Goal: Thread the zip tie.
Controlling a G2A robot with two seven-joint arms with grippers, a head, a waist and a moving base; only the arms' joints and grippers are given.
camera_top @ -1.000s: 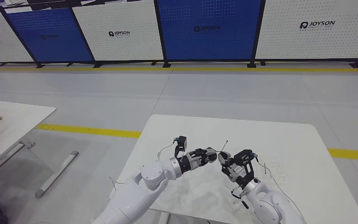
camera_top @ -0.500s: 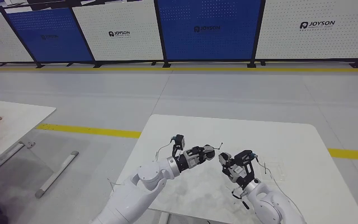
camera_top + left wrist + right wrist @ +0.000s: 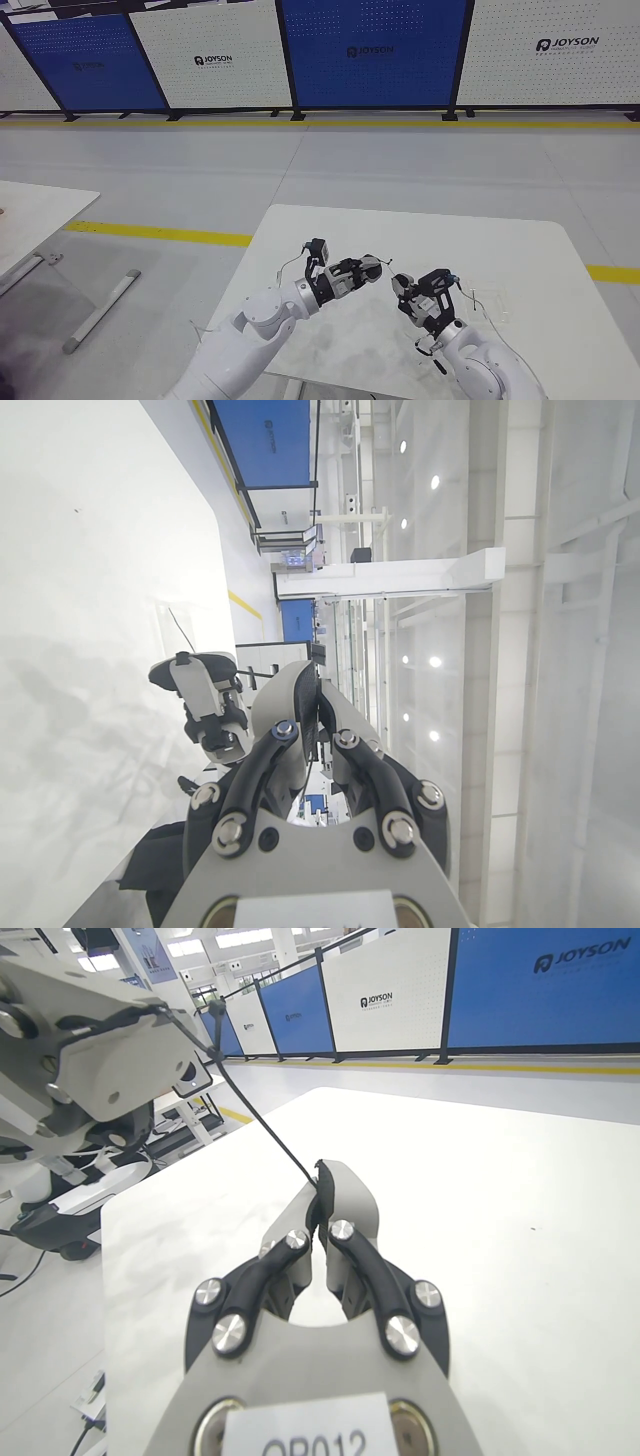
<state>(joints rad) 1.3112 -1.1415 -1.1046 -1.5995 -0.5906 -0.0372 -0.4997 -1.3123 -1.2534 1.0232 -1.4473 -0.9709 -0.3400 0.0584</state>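
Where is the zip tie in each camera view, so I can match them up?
Left wrist view: the zip tie is a short dark line between the left gripper and the right gripper beyond.
Right wrist view: a black strap running from the shut right gripper to the left gripper.
Top view: too thin to make out; look in the gap between the grippers.
Shared landmark: the white table.

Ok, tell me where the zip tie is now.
In the right wrist view the zip tie stretches above the table from the right gripper to the left gripper.
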